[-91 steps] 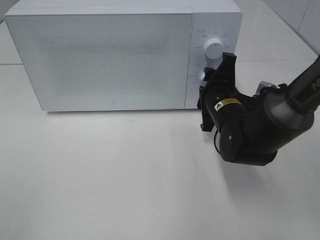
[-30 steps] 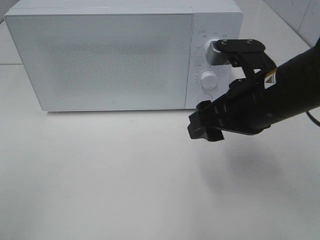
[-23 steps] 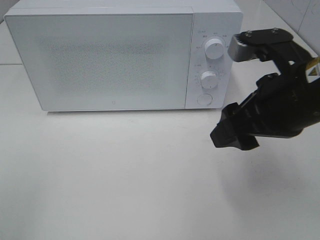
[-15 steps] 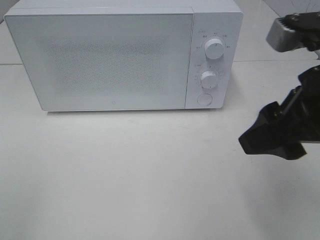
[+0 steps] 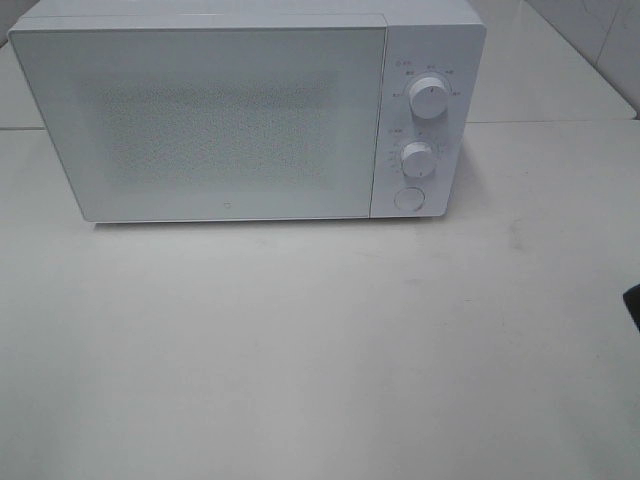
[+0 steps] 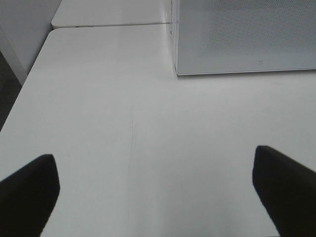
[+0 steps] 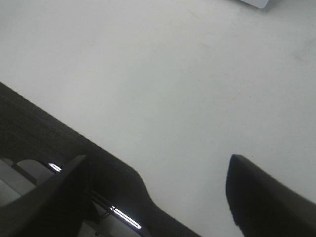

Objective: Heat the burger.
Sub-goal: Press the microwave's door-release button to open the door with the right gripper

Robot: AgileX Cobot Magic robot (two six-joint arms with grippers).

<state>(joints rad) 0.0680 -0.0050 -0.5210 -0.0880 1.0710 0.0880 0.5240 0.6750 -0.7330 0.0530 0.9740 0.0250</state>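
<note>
The burger is out of view in every frame. The white microwave (image 5: 200,120) stands at the back of the table with its door shut; its front also shows in the left wrist view (image 6: 247,39). My left gripper (image 6: 154,160) is open over bare tabletop in front of the microwave's left end, with nothing between its fingers (image 6: 29,187). My right gripper (image 7: 158,163) is open too and holds nothing. Only a black sliver of the right arm (image 5: 634,305) shows at the right edge of the high view.
The microwave's panel carries an upper knob (image 5: 428,100), a lower knob (image 5: 417,160) and a round button (image 5: 407,199). The white table (image 5: 300,350) spreads in front. Its left edge (image 6: 29,84) drops off, and bare tabletop lies beneath the right gripper.
The right arm has drawn back from the microwave's knobs and swung right, almost out of the high view. The microwave door stays shut.
</note>
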